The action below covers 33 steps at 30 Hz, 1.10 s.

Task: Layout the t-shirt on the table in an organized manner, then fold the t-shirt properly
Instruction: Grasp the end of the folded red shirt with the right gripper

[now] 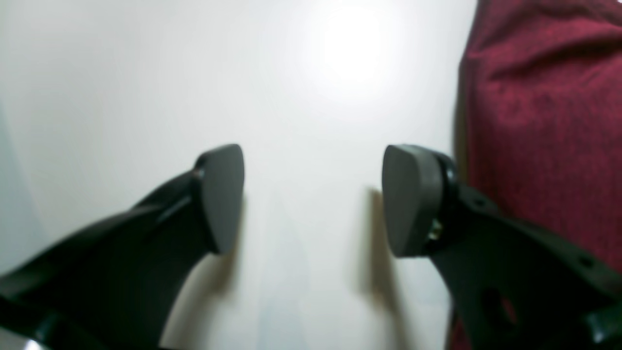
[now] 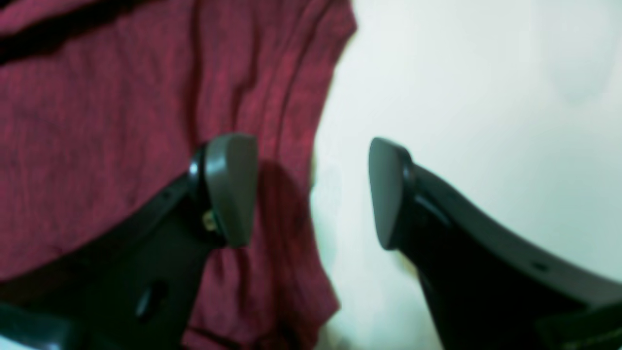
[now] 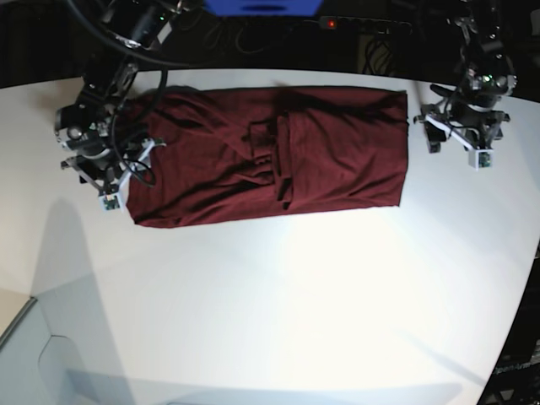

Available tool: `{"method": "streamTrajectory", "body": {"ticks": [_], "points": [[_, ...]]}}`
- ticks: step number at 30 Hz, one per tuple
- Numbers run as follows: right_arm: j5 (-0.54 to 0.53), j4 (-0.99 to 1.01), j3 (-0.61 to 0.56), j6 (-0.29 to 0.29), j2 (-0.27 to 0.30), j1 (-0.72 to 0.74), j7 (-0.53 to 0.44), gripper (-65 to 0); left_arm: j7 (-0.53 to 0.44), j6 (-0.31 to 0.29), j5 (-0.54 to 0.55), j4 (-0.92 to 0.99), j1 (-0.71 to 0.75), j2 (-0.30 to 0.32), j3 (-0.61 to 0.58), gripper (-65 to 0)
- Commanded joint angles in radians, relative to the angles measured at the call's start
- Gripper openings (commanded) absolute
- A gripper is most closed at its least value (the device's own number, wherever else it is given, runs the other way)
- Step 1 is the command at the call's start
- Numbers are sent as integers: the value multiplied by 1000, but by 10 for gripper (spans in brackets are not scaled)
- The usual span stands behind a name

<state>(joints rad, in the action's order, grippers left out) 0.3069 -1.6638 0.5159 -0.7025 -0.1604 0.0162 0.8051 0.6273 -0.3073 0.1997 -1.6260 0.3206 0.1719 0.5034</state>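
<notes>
The maroon t-shirt lies on the white table as a wide, wrinkled rectangle with folded layers bunched along its middle. My left gripper is open and empty just off the shirt's right edge. In the left wrist view the gripper hangs over bare table, with the shirt beside its right finger. My right gripper is open at the shirt's left edge. In the right wrist view the gripper straddles that edge, one finger over the shirt and the other over the table.
The table's curved edge runs down the right side. Behind the far edge are dark cables, a blue object and a power strip with a red light. A grey floor area shows at the bottom left.
</notes>
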Motion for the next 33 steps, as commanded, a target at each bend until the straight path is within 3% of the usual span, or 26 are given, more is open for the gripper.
{"method": "streamTrajectory", "body": {"ticks": [1, 16, 19, 26, 33], "points": [[-8, -14, -1, 4, 3, 14, -11, -284, -17, 1, 5, -20, -5, 13, 5, -219], [-8, 61, -1, 4, 3, 14, -16, -294, -17, 1, 5, -20, -8, 13, 5, -219], [-8, 63, -4, 4, 3, 14, -16, -367, -17, 1, 5, -20, -8, 13, 5, -219], [-8, 63, -3, 4, 3, 14, -11, -638, -17, 1, 5, -20, -10, 13, 5, -219], [-8, 53, -3, 4, 3, 21, -16, -650, -17, 1, 5, -20, -10, 13, 5, -219]]}}
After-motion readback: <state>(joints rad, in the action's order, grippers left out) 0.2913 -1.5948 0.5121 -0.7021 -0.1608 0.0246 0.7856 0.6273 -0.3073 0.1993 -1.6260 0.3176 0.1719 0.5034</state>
